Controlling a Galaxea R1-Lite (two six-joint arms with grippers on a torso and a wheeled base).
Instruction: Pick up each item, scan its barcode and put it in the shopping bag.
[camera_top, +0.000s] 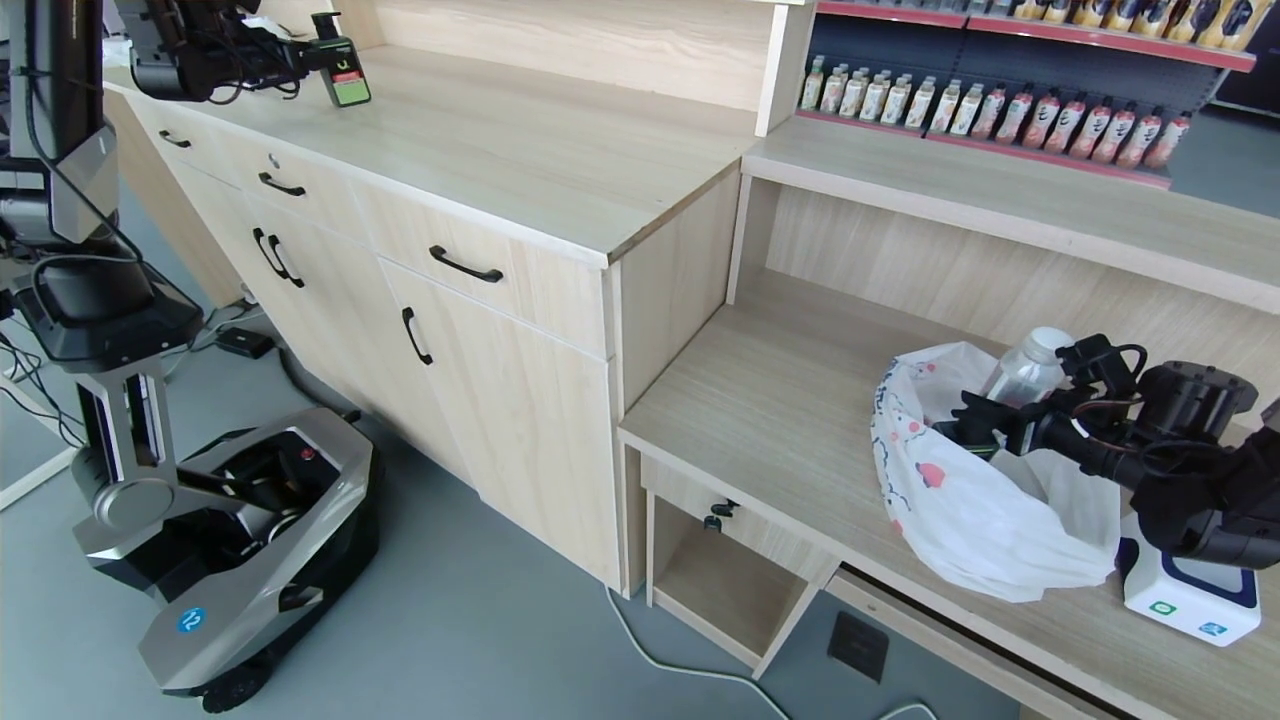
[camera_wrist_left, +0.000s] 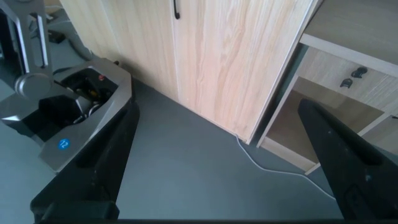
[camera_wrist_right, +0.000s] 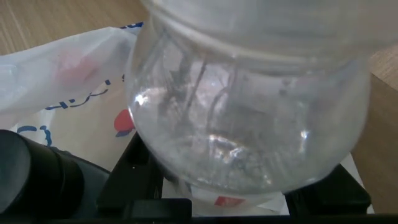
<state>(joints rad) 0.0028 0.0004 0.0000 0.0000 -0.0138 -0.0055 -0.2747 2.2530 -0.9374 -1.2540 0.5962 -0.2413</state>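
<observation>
Evidently was at the last step for this item, the bagging. Held one clear plastic bottle (camera_top: 1025, 372) in the right tool (camera_top: 985, 425), clenched around the lower body, cap end up and a little tilted, right at the open mouth of the white printed shopping bag (camera_top: 960, 510). Lay slumped on the lower counter (camera_top: 780, 400), that bag, with its mouth turned to the arm. Could not tell whether the base of the bottle was inside the bag or only above its rim.

Had the left tool (camera_wrist_left: 217, 111) released, fingers spread wide, hanging over the grey floor (camera_wrist_left: 186, 162) beside the cabinet, well apart from the bag.

Called, by judgement, for lowering the bottle deeper through the opening and only then loosening the grip. Looked soft, the bag walls, and likely to fold, so asked for a slow descent through the middle of the mouth.

Counted one bottle in the tool, one shopping bag, and one white box-shaped device (camera_top: 1190, 600) just beside the bag, probably the scanner. Saw also a long row of small drink bottles (camera_top: 985, 110) on the shelf behind, too small to count with certainty.
</observation>
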